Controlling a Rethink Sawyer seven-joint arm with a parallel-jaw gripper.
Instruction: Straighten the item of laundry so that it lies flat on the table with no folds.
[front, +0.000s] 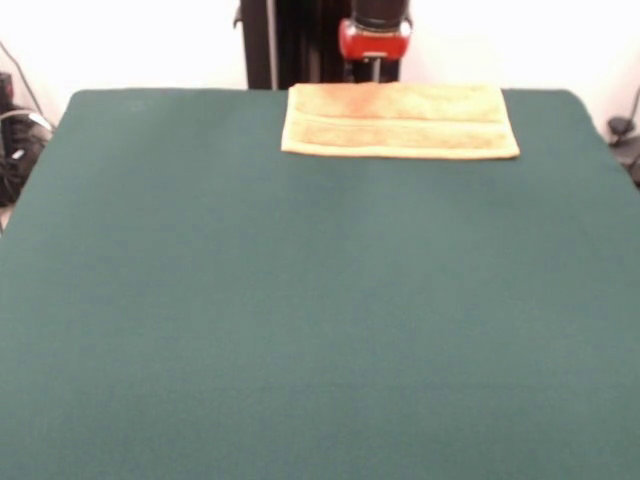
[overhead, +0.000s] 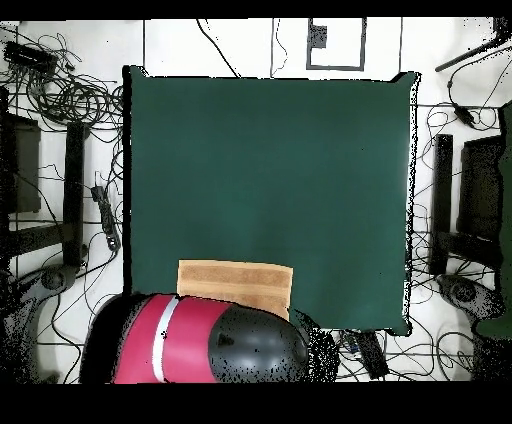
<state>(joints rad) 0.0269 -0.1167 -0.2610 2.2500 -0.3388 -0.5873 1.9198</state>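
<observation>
- The small orange-tan terry hand towel (front: 400, 121) is seen at the top centre of the front view, right at the far edge of the big table covered in dark green cloth (front: 300, 320).
- In that view the towel looks like a wide rectangle, with a woven band running across it lengthwise.
- In the overhead view the towel (overhead: 236, 285) is found at the lower centre, against the table's (overhead: 270, 170) bottom edge, partly covered by the red and black arm (overhead: 200, 340).
- The gripper (front: 375, 70) is only glimpsed just above the towel's far edge, under the red arm section; whether it's spread or pressed together can't be told.
- Loose black cables (overhead: 70, 90) are seen on the floor at the upper left of the overhead view.
</observation>
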